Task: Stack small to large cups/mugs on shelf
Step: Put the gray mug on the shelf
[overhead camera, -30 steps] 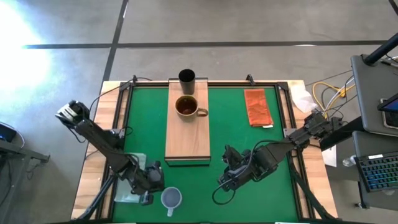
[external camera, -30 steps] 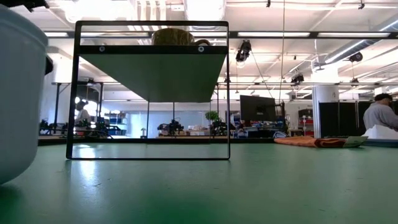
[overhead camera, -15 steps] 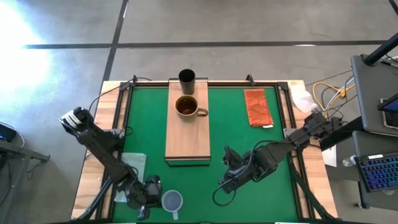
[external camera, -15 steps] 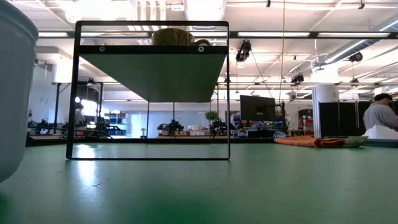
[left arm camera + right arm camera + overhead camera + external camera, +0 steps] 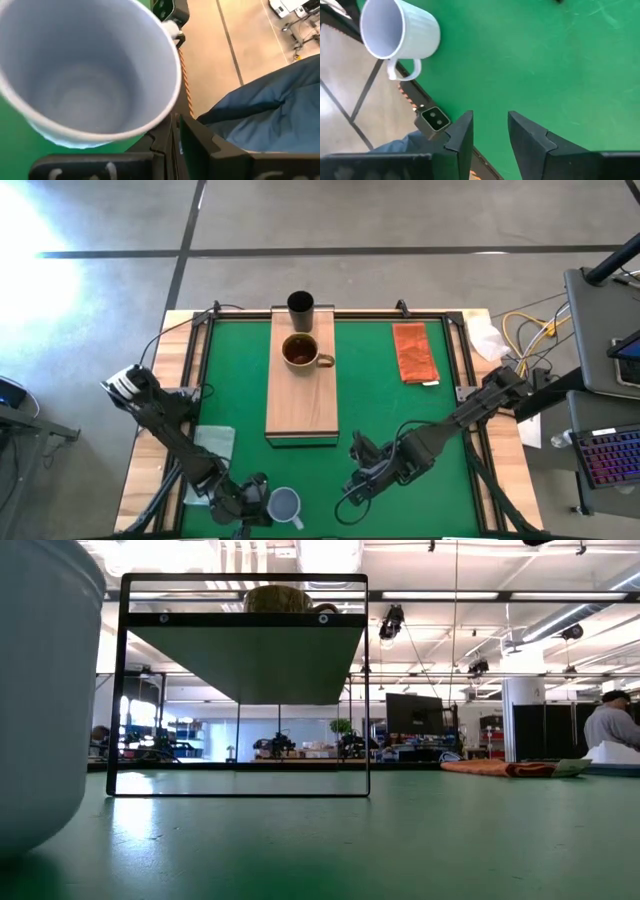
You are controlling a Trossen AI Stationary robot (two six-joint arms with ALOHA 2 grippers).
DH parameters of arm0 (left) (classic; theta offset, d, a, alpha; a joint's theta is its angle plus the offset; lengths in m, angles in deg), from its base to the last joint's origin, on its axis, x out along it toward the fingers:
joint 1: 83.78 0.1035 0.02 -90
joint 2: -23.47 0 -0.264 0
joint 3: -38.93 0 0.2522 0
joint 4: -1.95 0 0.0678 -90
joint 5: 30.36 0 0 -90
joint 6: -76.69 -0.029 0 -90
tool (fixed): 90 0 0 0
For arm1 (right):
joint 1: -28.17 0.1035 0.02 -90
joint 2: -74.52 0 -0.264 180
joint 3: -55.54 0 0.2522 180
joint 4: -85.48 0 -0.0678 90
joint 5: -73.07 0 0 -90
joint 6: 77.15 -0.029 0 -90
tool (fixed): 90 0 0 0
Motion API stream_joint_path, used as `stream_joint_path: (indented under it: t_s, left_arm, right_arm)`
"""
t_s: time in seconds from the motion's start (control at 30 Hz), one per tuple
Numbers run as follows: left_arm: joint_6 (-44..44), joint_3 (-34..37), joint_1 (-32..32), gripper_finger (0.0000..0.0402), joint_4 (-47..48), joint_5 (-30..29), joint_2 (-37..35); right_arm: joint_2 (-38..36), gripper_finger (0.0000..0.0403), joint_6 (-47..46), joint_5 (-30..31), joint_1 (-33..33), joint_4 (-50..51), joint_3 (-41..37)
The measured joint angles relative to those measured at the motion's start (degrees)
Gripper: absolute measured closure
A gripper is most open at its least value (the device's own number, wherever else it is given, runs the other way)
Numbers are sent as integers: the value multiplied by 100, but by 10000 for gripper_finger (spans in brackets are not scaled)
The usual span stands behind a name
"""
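Note:
The pale blue-grey mug (image 5: 285, 505) stands upright on its base on the green table, close to the near edge; it also shows in the low view (image 5: 40, 690). Its handle (image 5: 402, 70) points toward the near edge. My left gripper (image 5: 255, 500) is shut and sits right at the mug's left side. My right gripper (image 5: 490, 127) is open and empty over bare table to the right of the mug (image 5: 358, 472). The brown mug (image 5: 300, 352) and the black cup (image 5: 300, 304) stand on the light-wood shelf (image 5: 302, 395). My left gripper's shut fingertips (image 5: 165, 131) meet the blue-grey mug's outer wall just under the rim (image 5: 167, 110), coming low from the table's left side. The mug stands upright with its base on the table. The rim overhangs the exact spot of touch.
An orange-brown cloth (image 5: 414, 352) lies at the far right. A pale cloth (image 5: 212, 442) lies at the left edge by my left arm. The table's near edge runs just below the mug. A person (image 5: 612, 725) is in the room beyond.
My left gripper has gone toward the near edge and then right, up to the blue-grey mug. The mug has slid a little to the right, still upright. My right gripper has gone slightly toward the near left.

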State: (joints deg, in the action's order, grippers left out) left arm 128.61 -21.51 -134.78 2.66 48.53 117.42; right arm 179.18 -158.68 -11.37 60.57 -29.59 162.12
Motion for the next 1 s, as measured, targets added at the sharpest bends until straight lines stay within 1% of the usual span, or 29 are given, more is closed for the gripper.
stream_joint_path:
  t_s: [0.13,0.27,0.47,0.6,0.7,0.83,0.93,1.0]
  left_arm:
    - [-79,-52,0,379,-610,21,356]
    - [-574,-124,84,379,-1303,31,664]
    - [-1275,-303,305,379,-1357,9,772]
    - [-1367,-292,354,379,-1334,30,665]
    - [-1187,-268,304,379,-952,32,430]
    - [-964,-266,174,379,156,-43,-10]
    - [-876,-264,115,379,1096,-317,-247]
    - [-878,-252,111,379,1427,-462,-284]
  right_arm:
    - [29,284,-107,27,53,8,-7]
    - [35,286,-173,53,126,7,-7]
    - [48,283,-513,223,267,5,-9]
    - [48,283,-650,319,350,-2,-11]
    - [48,281,-702,332,409,-84,-11]
    - [90,280,-643,363,442,-563,-28]
    - [220,283,-535,409,434,-919,-28]
    - [326,284,-499,459,430,-1085,-28]
